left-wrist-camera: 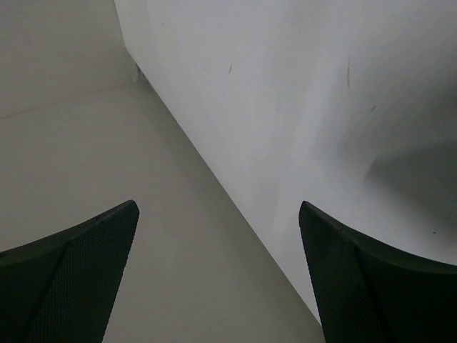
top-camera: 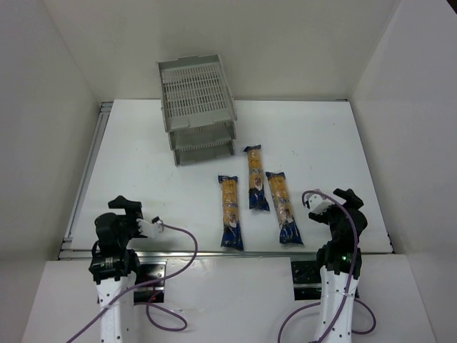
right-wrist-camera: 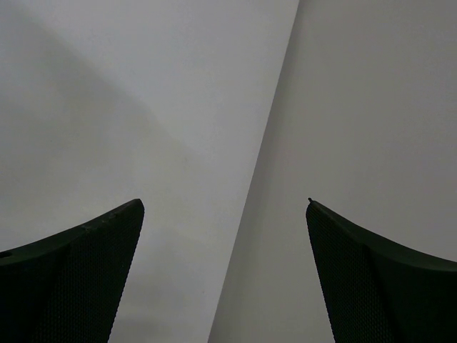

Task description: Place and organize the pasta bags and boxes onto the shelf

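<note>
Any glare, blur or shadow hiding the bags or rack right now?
Top external: even light, sharp, pasta bags and shelf clear, no glare. Left wrist: nothing but blank white, soft shadow at right. Right wrist: the same, faint shadow at left.

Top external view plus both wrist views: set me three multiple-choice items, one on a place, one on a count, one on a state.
1. Where do the pasta bags lie relative to the shelf?
A) on its top tray
B) on the table, in front of it
C) behind it

2. How many pasta bags are there?
A) two
B) three
C) five

3. How do the left and right jaws stand?
A) both open, holding nothing
B) both shut on a bag
C) left shut, right open

Key:
1 B, all lie flat on the white table on the near side of the shelf.
2 B, three show side by side.
3 A, each wrist view shows the jaws wide apart with nothing between them.
</note>
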Robot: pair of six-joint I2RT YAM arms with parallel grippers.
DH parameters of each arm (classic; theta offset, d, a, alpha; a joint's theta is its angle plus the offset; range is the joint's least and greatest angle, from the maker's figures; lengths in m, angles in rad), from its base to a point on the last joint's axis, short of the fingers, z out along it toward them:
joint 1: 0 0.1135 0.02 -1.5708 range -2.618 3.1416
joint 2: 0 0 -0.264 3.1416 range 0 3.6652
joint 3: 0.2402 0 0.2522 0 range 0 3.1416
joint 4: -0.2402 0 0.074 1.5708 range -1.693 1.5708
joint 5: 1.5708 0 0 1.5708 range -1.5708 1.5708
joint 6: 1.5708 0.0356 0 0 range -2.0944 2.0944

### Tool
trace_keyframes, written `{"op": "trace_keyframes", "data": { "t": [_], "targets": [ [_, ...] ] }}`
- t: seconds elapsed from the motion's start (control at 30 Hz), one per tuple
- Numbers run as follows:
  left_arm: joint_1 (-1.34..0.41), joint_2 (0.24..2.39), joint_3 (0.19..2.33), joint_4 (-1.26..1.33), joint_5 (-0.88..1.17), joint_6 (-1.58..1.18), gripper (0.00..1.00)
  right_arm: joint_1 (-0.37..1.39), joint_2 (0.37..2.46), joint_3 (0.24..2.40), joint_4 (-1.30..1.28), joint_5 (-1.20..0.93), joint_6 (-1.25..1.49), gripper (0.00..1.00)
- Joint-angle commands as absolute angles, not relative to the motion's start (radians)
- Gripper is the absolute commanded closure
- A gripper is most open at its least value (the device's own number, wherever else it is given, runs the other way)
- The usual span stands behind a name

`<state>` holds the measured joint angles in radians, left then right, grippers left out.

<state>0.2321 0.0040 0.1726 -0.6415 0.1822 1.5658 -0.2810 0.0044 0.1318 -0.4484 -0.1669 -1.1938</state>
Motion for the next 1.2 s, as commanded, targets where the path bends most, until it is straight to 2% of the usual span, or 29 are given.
{"op": "trace_keyframes", "data": {
  "t": [0.0,0.07,0.17,0.23,0.27,0.3,0.33,0.4,0.47,0.5,0.53,0.63,0.8,0.97,1.17],
  "targets": [
    [0.236,-0.012,0.121,-0.508,0.037,1.541,0.00,-0.279,-0.005,0.179,-0.383,-0.104,-1.161,0.01],
    [0.236,-0.012,0.110,-0.354,-0.007,1.476,0.00,-0.279,0.020,0.228,-0.451,-0.144,-1.173,0.00],
    [0.236,-0.012,0.153,-0.282,-0.017,1.396,0.00,-0.279,0.136,0.352,-0.472,-0.193,-1.166,0.00],
    [0.236,0.020,0.198,-0.246,-0.032,1.378,0.00,-0.279,0.407,0.499,-0.457,-0.193,-1.039,0.00],
    [0.236,0.081,0.209,-0.182,-0.085,1.364,0.00,-0.279,0.517,0.656,-0.474,-0.193,-0.979,0.00],
    [0.227,0.128,0.227,-0.151,-0.116,1.338,0.00,-0.279,0.723,0.743,-0.515,-0.215,-0.933,0.00],
    [0.218,0.188,0.260,-0.131,-0.142,1.295,0.00,-0.259,0.794,0.818,-0.546,-0.268,-0.825,0.00],
    [0.218,0.429,0.461,-0.158,-0.202,1.052,0.00,-0.213,0.863,0.941,-0.539,-0.284,-0.720,0.01],
    [0.207,0.672,0.637,-0.283,-0.218,0.760,0.00,-0.152,0.905,0.963,-0.529,-0.284,-0.635,0.01],
    [0.207,0.730,0.792,-0.332,-0.206,0.673,0.00,-0.143,0.923,0.974,-0.558,-0.284,-0.606,0.01],
    [0.207,0.776,0.852,-0.432,-0.177,0.601,0.00,-0.143,0.974,0.974,-0.581,-0.284,-0.574,0.01],
    [0.198,0.867,0.954,-0.515,-0.077,0.407,0.00,-0.074,1.006,0.942,-0.603,-0.295,-0.427,0.01],
    [0.198,0.997,0.985,-0.629,0.023,0.232,0.00,0.018,1.133,0.930,-0.561,-0.247,-0.223,0.07],
    [0.219,1.052,0.974,-0.643,0.262,0.095,0.00,0.172,1.252,0.974,-0.586,-0.163,-0.160,0.07],
    [0.291,1.089,0.974,-0.630,0.253,0.077,0.00,0.294,1.419,1.018,-0.586,-0.075,-0.104,0.07]
  ]
}}
